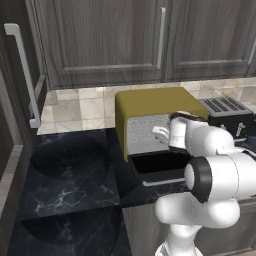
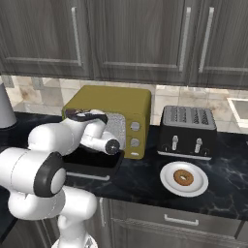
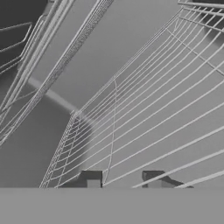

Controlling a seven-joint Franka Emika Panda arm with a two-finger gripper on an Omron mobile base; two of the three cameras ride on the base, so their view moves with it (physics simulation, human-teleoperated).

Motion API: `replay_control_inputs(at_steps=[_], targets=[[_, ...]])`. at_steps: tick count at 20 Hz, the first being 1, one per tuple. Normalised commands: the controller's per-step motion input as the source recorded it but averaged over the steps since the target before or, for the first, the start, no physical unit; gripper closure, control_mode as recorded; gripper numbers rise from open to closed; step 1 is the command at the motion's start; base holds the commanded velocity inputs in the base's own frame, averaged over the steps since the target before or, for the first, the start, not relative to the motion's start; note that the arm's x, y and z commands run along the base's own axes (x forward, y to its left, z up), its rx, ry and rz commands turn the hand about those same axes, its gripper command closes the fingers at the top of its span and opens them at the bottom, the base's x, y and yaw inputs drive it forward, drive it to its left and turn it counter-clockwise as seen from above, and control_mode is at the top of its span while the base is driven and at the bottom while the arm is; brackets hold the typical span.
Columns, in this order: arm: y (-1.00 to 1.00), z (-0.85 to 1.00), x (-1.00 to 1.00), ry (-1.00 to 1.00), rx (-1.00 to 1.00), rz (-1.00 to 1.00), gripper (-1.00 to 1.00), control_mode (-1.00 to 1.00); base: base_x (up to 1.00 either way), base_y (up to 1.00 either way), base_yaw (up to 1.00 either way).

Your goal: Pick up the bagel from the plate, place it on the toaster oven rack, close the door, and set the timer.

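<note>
The bagel (image 2: 183,177) lies on the white plate (image 2: 165,180), on the counter in front of the black toaster, to the right of the mustard-yellow toaster oven (image 2: 111,99) (image 1: 150,102). The oven's door (image 1: 157,167) (image 2: 92,167) hangs open and flat. My arm reaches into the cavity. In the hand view the silvery wire rack (image 3: 166,109) spreads out close ahead. My gripper (image 3: 122,179) has its jaws drawn close, with a rack wire running down between the fingertips. There is no bagel between them.
A black slot toaster (image 2: 188,131) (image 1: 227,112) stands right of the oven. Two silver knobs (image 2: 135,126) sit on the oven's right front. Dark wood cabinets hang above the dark marble counter (image 1: 75,170). A grey cylinder (image 2: 5,114) stands at the far left.
</note>
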Motion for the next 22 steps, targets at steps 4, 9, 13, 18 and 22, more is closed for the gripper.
replay_control_inputs(at_steps=[4, 9, 13, 18, 22], targets=[[-0.06, -0.19, -0.45, 0.14, -0.05, 0.00, 1.00, -1.00, 0.00, 0.00, 0.00], [-0.05, -0.22, -0.51, 0.19, -0.06, -0.01, 1.00, -1.00, 0.00, 0.00, 0.00], [-0.04, -0.26, -0.58, 0.18, -0.05, -0.01, 1.00, -1.00, 0.00, 0.00, 0.00], [-0.02, -0.29, -0.55, 0.14, -0.06, -0.02, 1.00, -1.00, 0.00, 0.00, 0.00], [0.00, -0.14, -0.27, 0.12, -0.08, -0.03, -1.00, -1.00, 0.00, 0.00, 0.00]])
